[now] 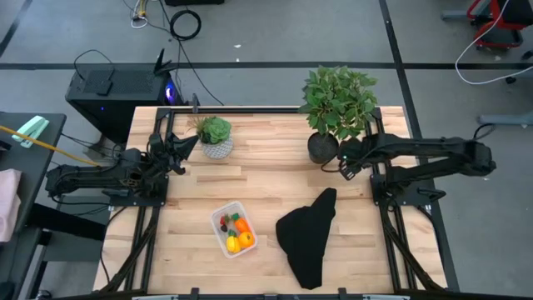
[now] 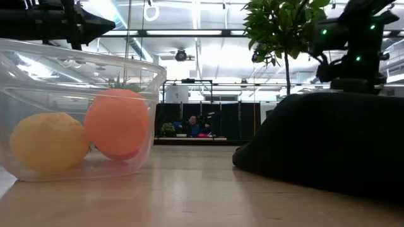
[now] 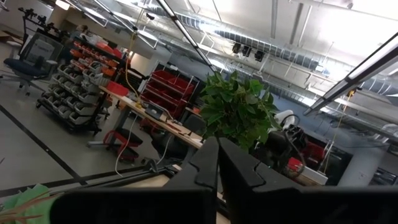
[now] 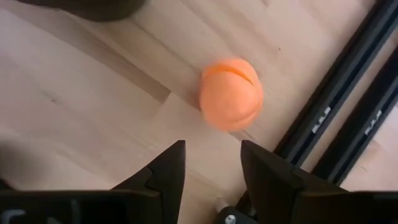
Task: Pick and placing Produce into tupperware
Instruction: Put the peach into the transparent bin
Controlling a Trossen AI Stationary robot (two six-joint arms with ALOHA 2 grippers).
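From above, the tub (image 1: 234,231) sits low centre holding fruit (image 1: 240,237); the left gripper (image 1: 185,147) waits upper left, fingers together. The right gripper (image 4: 210,163), seen from its wrist, hangs open over a peach ball (image 4: 231,94) on bare wood, hidden from overhead. It looks light, smooth, apt to roll: pinch across its middle.

Wooden table (image 1: 191,208) with tupperware (image 1: 232,229), black cloth (image 1: 309,235), two potted plants (image 1: 336,104).

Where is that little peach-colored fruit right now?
The peach fruit lies on the bare wooden table just ahead of the open right claw, beside the table's black frame rails, untouched.
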